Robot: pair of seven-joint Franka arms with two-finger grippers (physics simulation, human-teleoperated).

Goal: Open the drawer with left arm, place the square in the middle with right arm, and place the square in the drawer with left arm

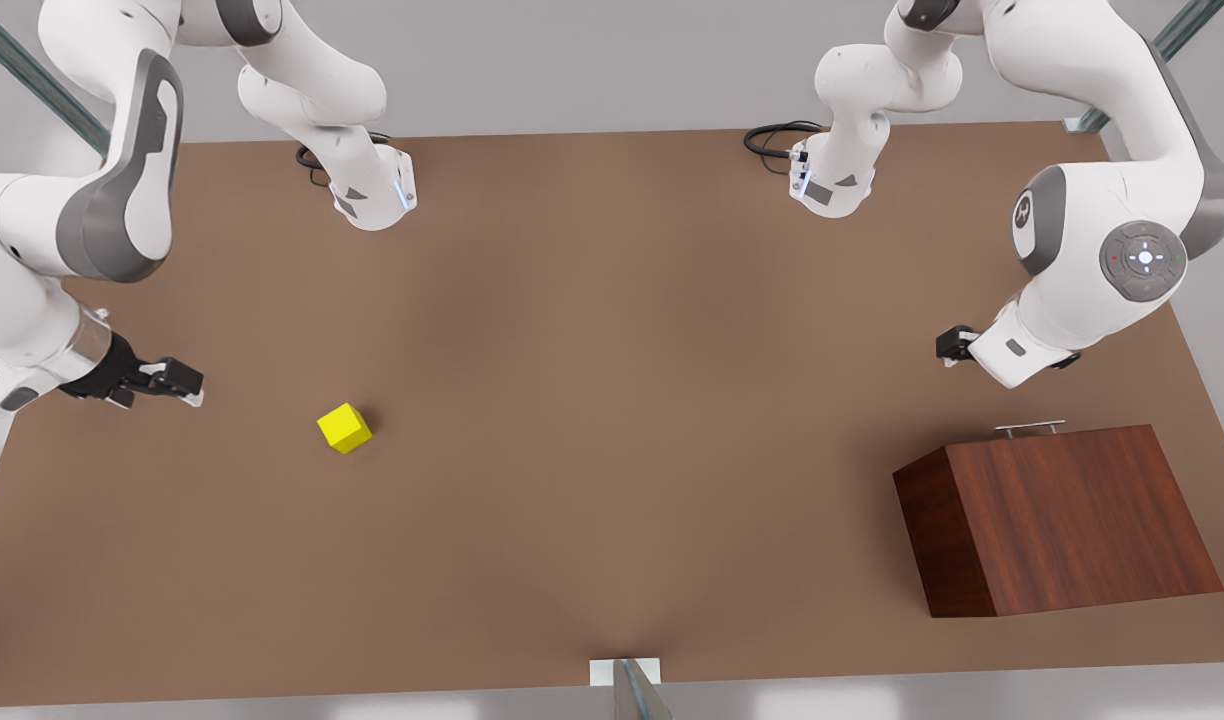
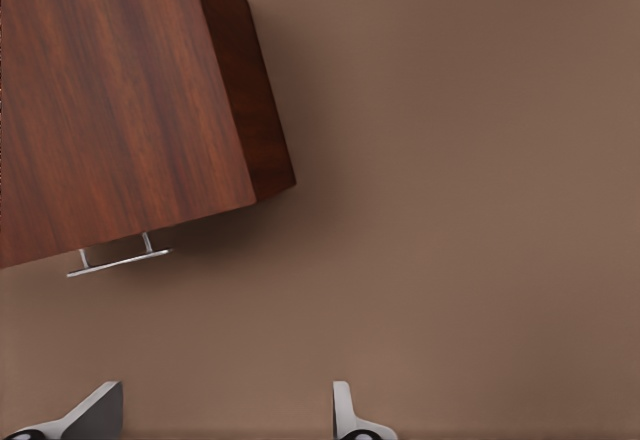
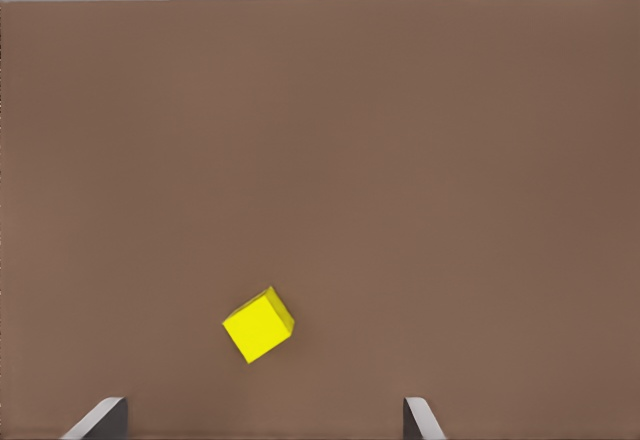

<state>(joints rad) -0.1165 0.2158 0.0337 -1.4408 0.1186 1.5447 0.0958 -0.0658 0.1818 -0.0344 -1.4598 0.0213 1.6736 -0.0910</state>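
While the drawer (image 1: 1032, 431) sits fully shut inside its wooden cabinet (image 1: 1057, 520), with only the silver bar handle (image 1: 1029, 428) standing out from the face, none of the three steps looks done. The cabinet rests at about four o'clock on the counter (image 1: 612, 420) in the front view. The left gripper (image 2: 225, 415) hovers near the handle, apart from it, its fingers spread wide and holding nothing; in the front view that arm comes in at three o'clock, and I judge it is lining up for the pull. The square (image 1: 344, 428) lies on the counter at about nine o'clock, well apart from the cabinet and off the middle, turned slightly askew. The right gripper (image 1: 162, 380) waits near it, farther out toward nine o'clock, empty, fingers parted as the right wrist view shows. Still ahead, as I read it: drawing the drawer out, carrying the square to the middle, then dropping it in.
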